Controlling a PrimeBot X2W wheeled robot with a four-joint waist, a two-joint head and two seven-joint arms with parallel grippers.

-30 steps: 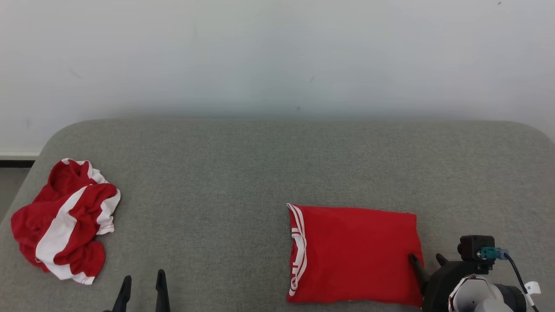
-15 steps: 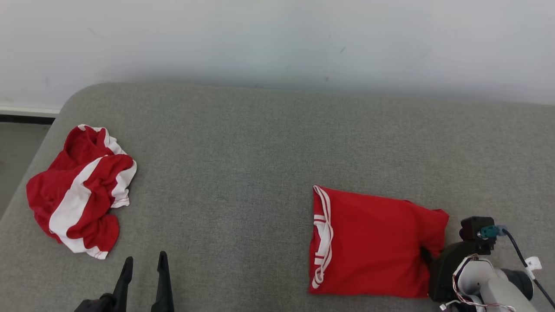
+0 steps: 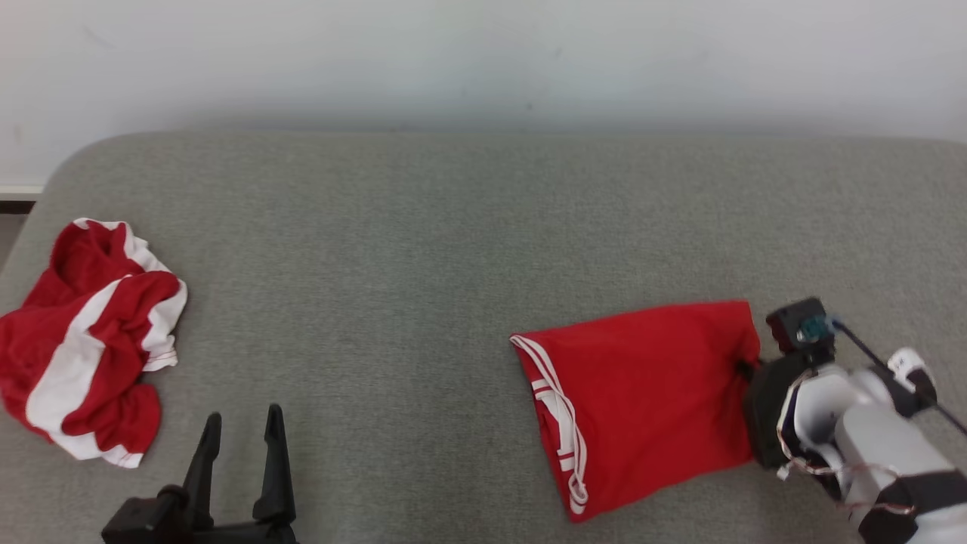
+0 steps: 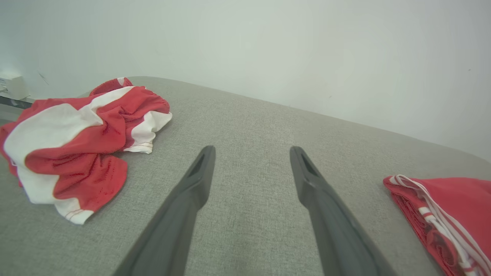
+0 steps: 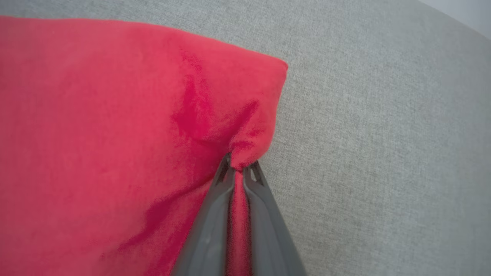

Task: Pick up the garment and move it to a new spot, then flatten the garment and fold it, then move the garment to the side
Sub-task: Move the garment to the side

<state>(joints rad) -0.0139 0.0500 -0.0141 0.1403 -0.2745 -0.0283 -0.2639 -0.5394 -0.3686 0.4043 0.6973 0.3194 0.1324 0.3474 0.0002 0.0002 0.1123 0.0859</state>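
On the right half of the grey cloth-covered desk (image 3: 393,249), lying mostly flat and somewhat skewed: the folded red garment (image 3: 642,400). Turned with its white-striped edge (image 3: 559,423) toward the middle of the desk and its plain edge toward the robot's right.

Pinched at that plain edge, a little way along from the far corner, by the right jaws. Closed tight, both dark fingers (image 5: 207,230) pressed together with a ridge of red cloth caught between them. Puckered and creased around the pinch, as seen from the right wrist, and smooth over the rest of the top layer. Cannot tell whether the pinched edge sits on the desk or just off it. Behind the grip, in the head view, the black wrist housing (image 3: 770,408) and pale forearm (image 3: 869,423), reaching in from the lower right corner.

At the lower left of the head view, parted wide and holding nothing: the left jaws, with fingers (image 4: 184,203) pointing out over bare grey cloth, apart from both garments.

Well apart from the folded piece, at the left end of the desk near its rounded corner: a crumpled red-and-white garment (image 3: 83,347), heaped loosely. Beyond the desk's far edge, a plain pale wall (image 3: 453,53).
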